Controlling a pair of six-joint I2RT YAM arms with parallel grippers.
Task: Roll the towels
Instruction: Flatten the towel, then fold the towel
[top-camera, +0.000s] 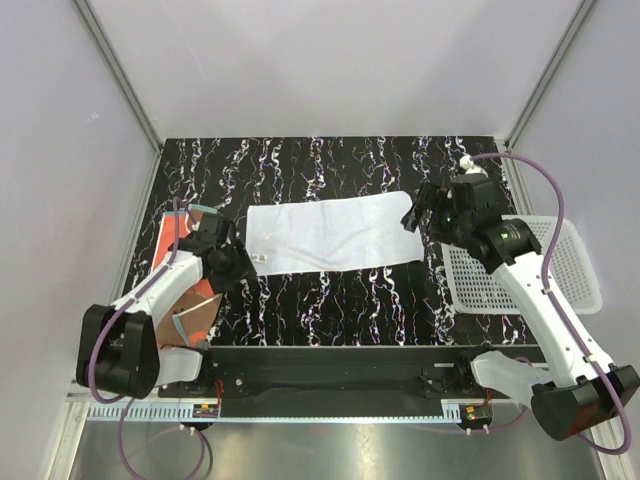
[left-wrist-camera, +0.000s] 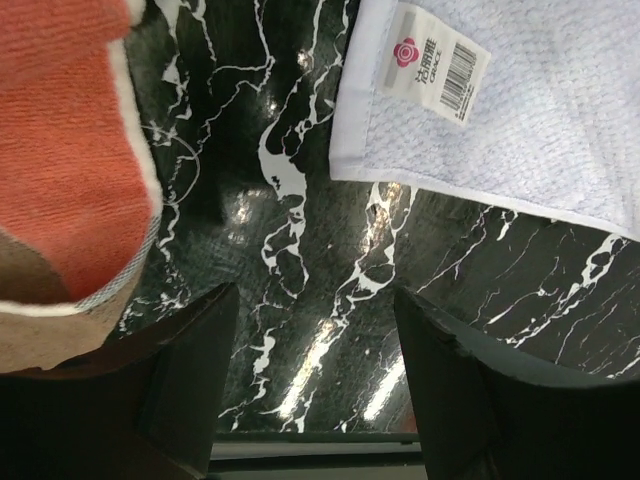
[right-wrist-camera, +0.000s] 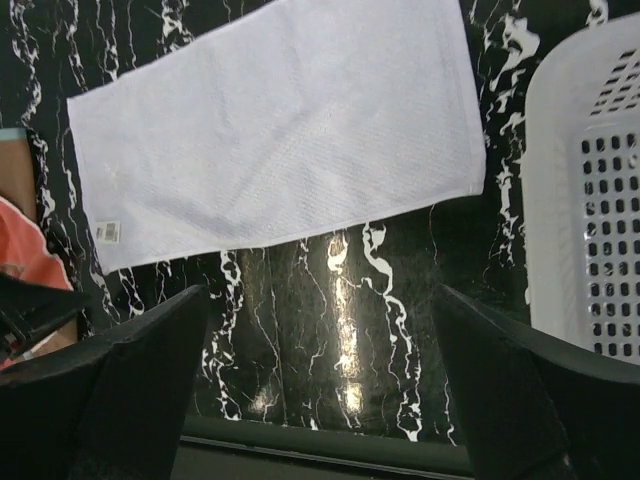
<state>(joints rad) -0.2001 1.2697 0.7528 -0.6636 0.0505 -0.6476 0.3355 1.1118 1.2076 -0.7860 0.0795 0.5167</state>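
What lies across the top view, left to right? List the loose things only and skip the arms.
orange towel → white towel → white basket

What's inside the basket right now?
Nothing shows in the basket: only its perforated floor. The right arm crosses over the side nearest the white towel and hides that part.
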